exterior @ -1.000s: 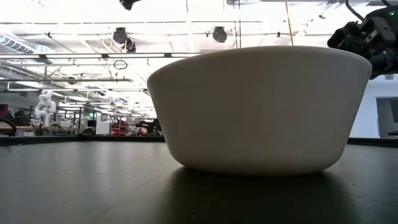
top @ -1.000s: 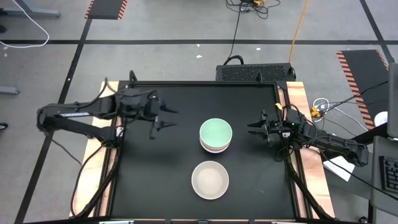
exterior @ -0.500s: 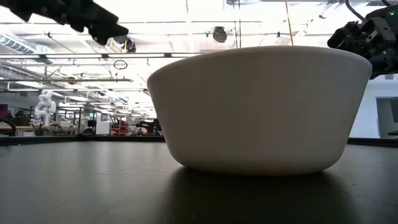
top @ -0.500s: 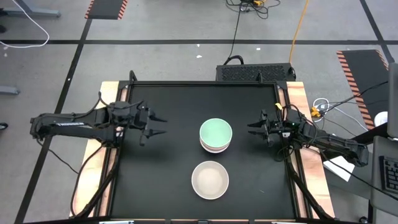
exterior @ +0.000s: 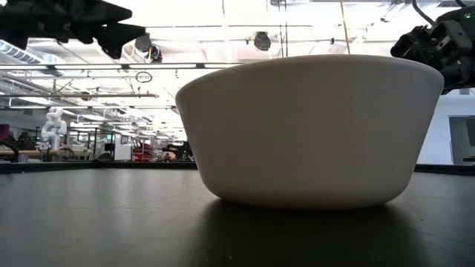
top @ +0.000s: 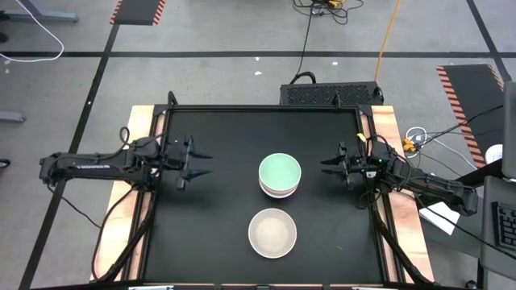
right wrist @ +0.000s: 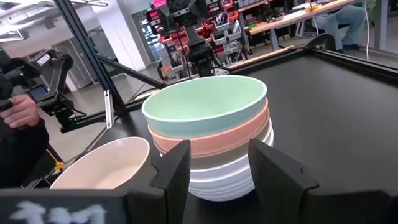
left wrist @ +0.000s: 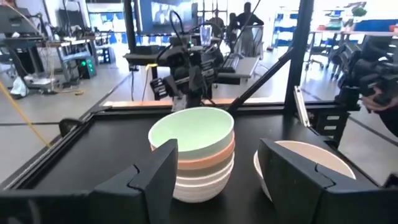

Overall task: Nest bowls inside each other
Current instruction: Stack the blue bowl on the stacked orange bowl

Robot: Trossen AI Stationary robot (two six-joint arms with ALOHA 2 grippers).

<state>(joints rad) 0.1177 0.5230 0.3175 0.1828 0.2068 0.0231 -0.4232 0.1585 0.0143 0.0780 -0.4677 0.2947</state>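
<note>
Hanging over the left side of the black table (top: pixel 218 225), the left gripper (top: pixel 193 163) has its two fingers spread wide apart and holds nothing. It points across at the bowls but is well apart from them. The right gripper (top: pixel 330 167) waits on the other side, near the right edge of the table. Its fingers are parted too, and they are empty.

Between the two grippers, in the middle of the table, sits a stack of bowls (top: pixel 280 177). The mint green bowl (left wrist: pixel 191 129) is on top. The salmon bowl (left wrist: pixel 211 159) sits right under it, and white bowls (right wrist: pixel 230 171) are at the bottom. I cannot tell how many bowls are in the stack.

One cream bowl (top: pixel 272 232) stands alone, just beside the stack, on the side nearer the front edge. It is upright and looks empty. It is the only bowl not in the stack yet.

These bowls look smooth and hard, so they may slip. They look light, and they could chip if dropped. I think the best place to hold the cream bowl is its rim, with one finger inside and one outside. Then it can be set gently into the green one.
</note>
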